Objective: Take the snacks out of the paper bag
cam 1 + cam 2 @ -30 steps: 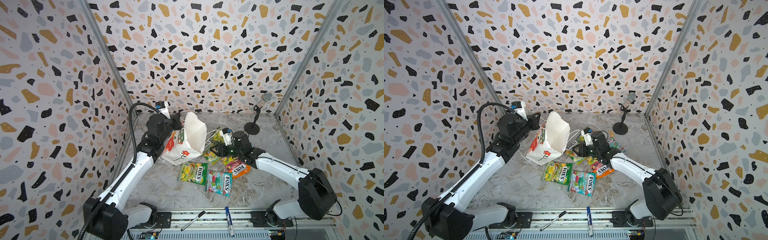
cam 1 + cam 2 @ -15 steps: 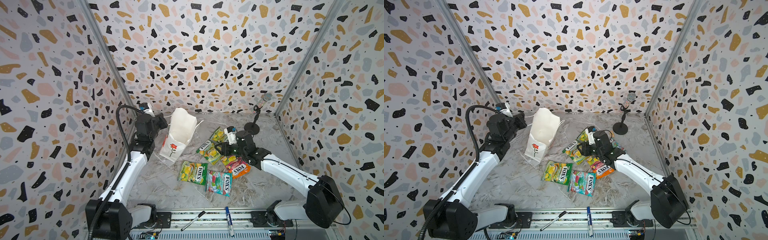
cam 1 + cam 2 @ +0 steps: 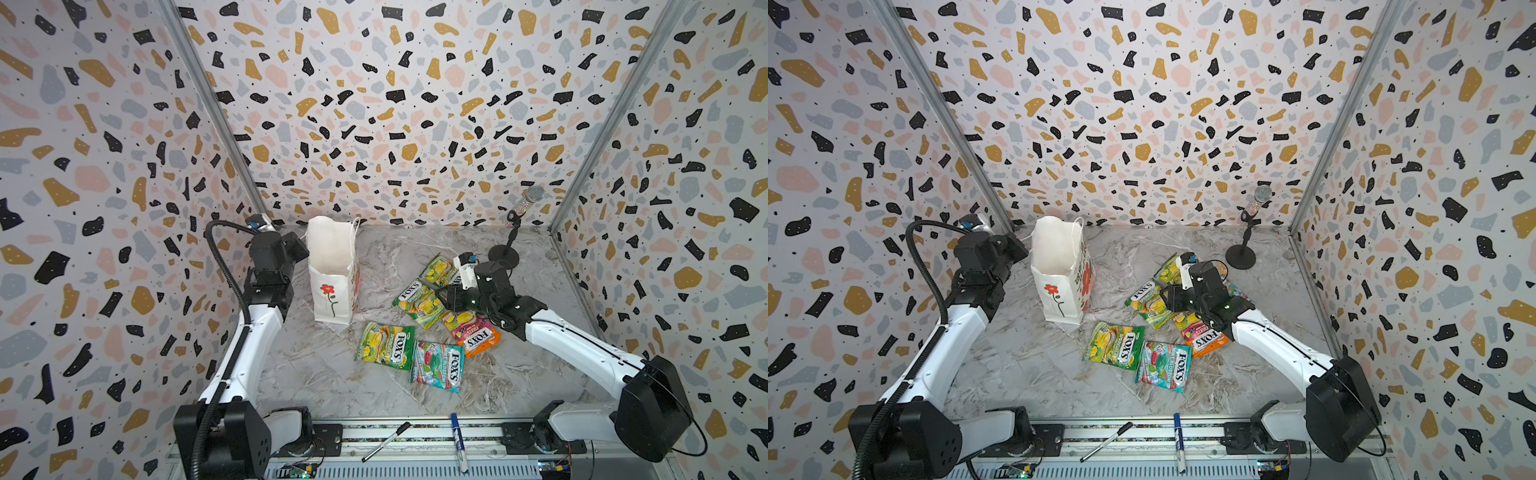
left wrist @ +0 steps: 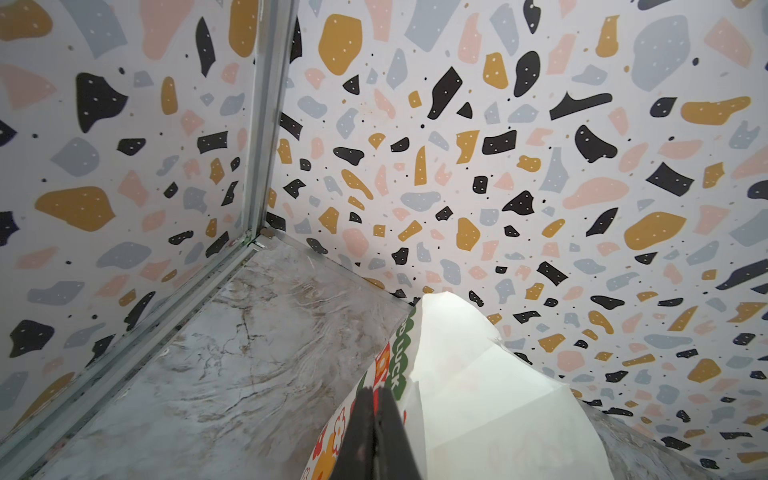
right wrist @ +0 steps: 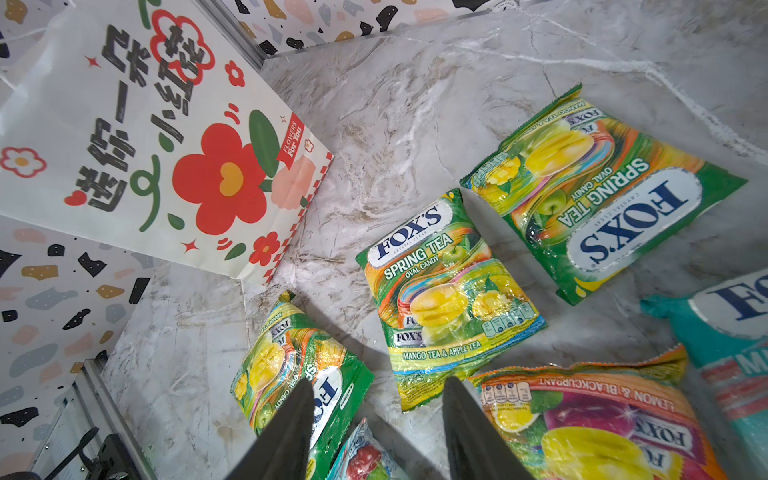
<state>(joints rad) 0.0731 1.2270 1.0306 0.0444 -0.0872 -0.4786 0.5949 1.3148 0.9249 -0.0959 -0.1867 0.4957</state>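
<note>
Paper bag: Your paper bag (image 3: 332,270) now stands upright on its base on the marble table (image 3: 316,374), at the back left, mouth up and well apart from the candy.
Change: One second ago it was tipped, with its mouth toward the middle of the table. Since then it has gone back and to the left and has been set straight.
Left gripper: The left gripper (image 4: 376,399) is pressed fully together at the upper edge of the bag. It seems to pinch the string handle, but the string between the jaws does not show.
Right gripper: The right gripper (image 5: 378,386) stands about half wide with nothing between its jaws. It hangs low over the pile.
Snacks: In the right wrist view you can count six packets on the table: three green Spring Tea packets (image 5: 449,299), an orange-pink Lemon & Blackcurrant packet (image 5: 602,424), a teal Mint Blossom packet (image 3: 438,365), and one more teal packet (image 5: 361,457) partly under the jaws.
Inside of bag: In both top views only white paper shows inside; the very bottom is not fully in sight.
Meaning: I judge the emptying done. What remains for you is probably to release the bag.
</note>
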